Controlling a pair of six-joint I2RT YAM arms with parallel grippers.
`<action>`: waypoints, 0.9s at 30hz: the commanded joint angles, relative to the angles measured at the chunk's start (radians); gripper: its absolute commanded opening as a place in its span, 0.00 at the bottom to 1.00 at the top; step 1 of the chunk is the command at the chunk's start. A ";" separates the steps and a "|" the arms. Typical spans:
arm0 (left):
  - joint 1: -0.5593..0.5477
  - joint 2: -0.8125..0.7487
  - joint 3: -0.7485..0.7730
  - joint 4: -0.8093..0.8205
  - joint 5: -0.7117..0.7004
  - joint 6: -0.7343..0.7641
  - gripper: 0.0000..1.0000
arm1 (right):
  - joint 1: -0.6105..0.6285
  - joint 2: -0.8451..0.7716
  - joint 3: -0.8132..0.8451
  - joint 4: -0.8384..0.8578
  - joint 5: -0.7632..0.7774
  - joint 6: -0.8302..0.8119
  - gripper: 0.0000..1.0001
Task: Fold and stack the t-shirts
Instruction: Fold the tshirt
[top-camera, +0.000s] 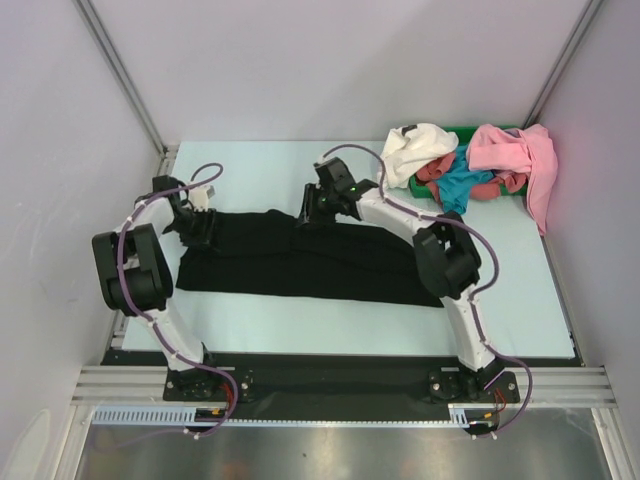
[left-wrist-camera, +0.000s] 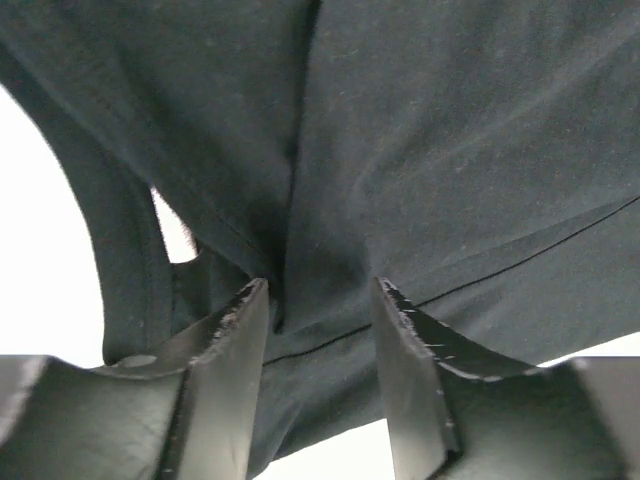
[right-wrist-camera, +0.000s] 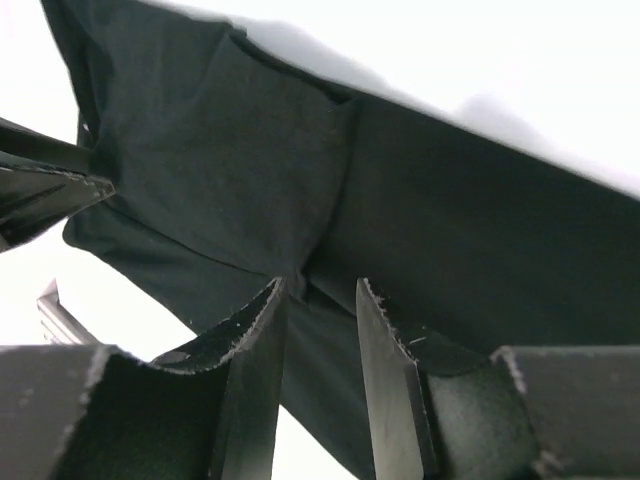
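1. Cloth: the black t-shirt (top-camera: 300, 265) lies spread flat and long across the middle of the pale table (top-camera: 300, 335), running left to right in front of both arm bases.
2. The left gripper (top-camera: 197, 228) is down at the shirt's far left corner. In the left wrist view its two fingers (left-wrist-camera: 225, 350) stand apart with nothing pinched. Dark fabric fills the gap beyond the tips, and a crease runs toward that gap.
3. The right gripper (top-camera: 308, 212) is at the shirt's far edge, roughly midway along it. Its fingers (right-wrist-camera: 250, 360) are also parted (more narrowly than the left pair) and grasp nothing, and the cloth lies just past their tips.
4. In the right wrist view a folded flap of the shirt overlaps the main panel ahead of the fingers.
5. The other shirts are bunched in the table's far right corner, well apart from both grippers: a white t-shirt (top-camera: 420, 148), a pink t-shirt (top-camera: 512, 150), a teal t-shirt (top-camera: 460, 186) and a red t-shirt (top-camera: 436, 170), heaped against a green object (top-camera: 468, 130) I cannot identify.
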 joint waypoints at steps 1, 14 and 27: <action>-0.023 0.000 0.005 0.007 0.034 0.033 0.44 | 0.030 0.066 0.094 -0.016 -0.105 0.054 0.39; -0.023 -0.062 -0.017 -0.028 0.040 0.088 0.11 | 0.053 0.184 0.130 -0.044 -0.197 0.092 0.33; 0.014 -0.103 0.006 -0.094 0.075 0.151 0.00 | 0.054 0.136 0.092 -0.045 -0.192 0.084 0.00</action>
